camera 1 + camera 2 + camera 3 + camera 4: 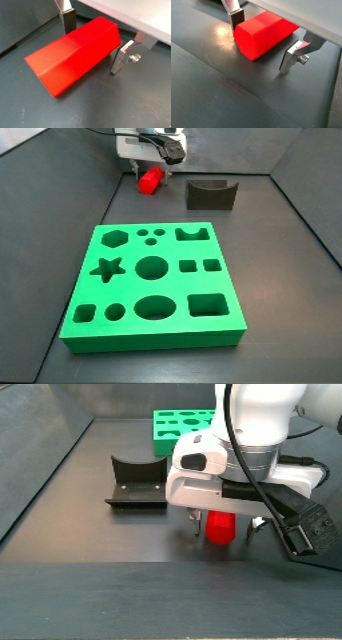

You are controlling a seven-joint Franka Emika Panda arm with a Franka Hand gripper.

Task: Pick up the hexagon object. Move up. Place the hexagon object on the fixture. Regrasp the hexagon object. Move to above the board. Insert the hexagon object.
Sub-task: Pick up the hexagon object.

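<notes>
The red hexagon object (73, 55) lies on its side on the dark floor, and it also shows in the other wrist view (264, 34). My gripper (92, 50) is open and down around it, with one finger on each side. A small gap shows between the peg and one finger (119, 60). The other finger (67, 21) is close against the peg. In both side views the gripper (154, 166) (222, 522) sits over the peg (151, 181) (221, 530). The dark notched fixture (210, 194) (135, 484) stands empty beside it. The green board (158, 283) (183, 424) lies apart.
Grey walls enclose the dark floor (287, 258). The board's cut-outs, among them the hexagon hole (118, 237), hold nothing. The arm's white body (261, 424) towers over the peg in a side view.
</notes>
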